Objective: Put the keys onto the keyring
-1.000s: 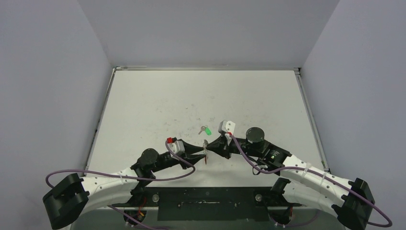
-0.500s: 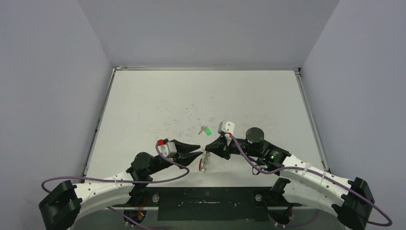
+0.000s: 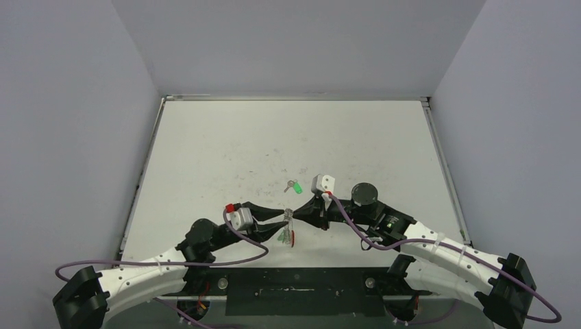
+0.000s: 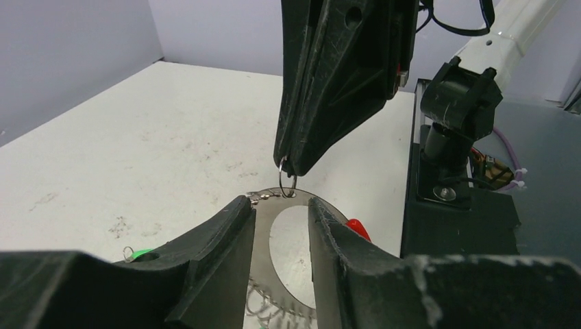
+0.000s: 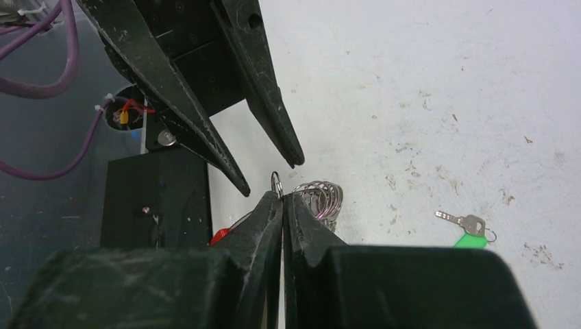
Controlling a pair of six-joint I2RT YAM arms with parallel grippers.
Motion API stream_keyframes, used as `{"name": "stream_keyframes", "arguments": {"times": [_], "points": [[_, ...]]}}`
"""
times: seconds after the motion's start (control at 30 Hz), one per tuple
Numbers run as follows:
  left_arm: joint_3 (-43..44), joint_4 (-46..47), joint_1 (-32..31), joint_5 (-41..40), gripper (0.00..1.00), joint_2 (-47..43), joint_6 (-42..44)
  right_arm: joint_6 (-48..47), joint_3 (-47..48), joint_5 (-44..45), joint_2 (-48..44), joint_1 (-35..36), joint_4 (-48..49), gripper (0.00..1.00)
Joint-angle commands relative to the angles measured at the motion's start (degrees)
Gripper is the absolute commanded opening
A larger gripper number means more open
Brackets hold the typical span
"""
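Counter (image 3: 205, 157): white, scuffed, fills the middle of the top view. Grey walls on three sides.

Left arm (image 3: 144, 271) comes in from the lower left and right arm (image 3: 438, 253) from the lower right. Their tips meet just below frame centre.

Right gripper (image 3: 295, 212): fingers (image 5: 301, 233) fully closed, pinching the keyring (image 3: 285, 233) by its small wire loop (image 5: 276, 181). In the left wrist view this gripper comes down from the top of the frame, with the loop at its tip.

Left gripper (image 3: 285, 216): fingers (image 4: 219, 240) parted to a narrow-to-medium gap, tips either side of the wire loop. In the right wrist view they come down from the upper left with daylight between them. The keyring band shows through the gap in the left wrist view. Can't tell whether either finger touches it.

Keyring: sits below the two tips, near the bottom edge of the counter. Silvery coils (image 5: 318, 195) are just left of the closed fingers. Red segment (image 4: 356, 228) is on the lower side, towards the arm bases.

Keys (image 3: 294, 186): flat on the counter, above the grippers in the top view and apart from the keyring. Green tag (image 5: 470, 240) is attached. They are at lower right in the right wrist view, and the tag peeks out at lower left in the left wrist view.
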Motion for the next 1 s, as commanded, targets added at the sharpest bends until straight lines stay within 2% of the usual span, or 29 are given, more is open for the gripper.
{"name": "stream_keyframes", "arguments": {"times": [0.0,0.4,0.67,0.97], "points": [[1.59,0.97,-0.06,2.69,0.33,1.9,1.15,0.18,0.84,-1.37,-0.22,0.57,5.21,0.0],[2.98,7.29,-0.06,3.39,0.32,8.22,0.39,0.29,1.28,-1.55,0.94,0.99,4.83,0.0],[2.69,7.89,-0.07,3.62,0.32,7.04,-0.08,0.11,1.37,-1.51,0.94,1.09,4.36,0.0],[2.76,7.51,-0.11,3.67,0.24,6.24,-0.34,0.11,1.65,-1.55,1.31,1.26,3.84,0.0]]}}
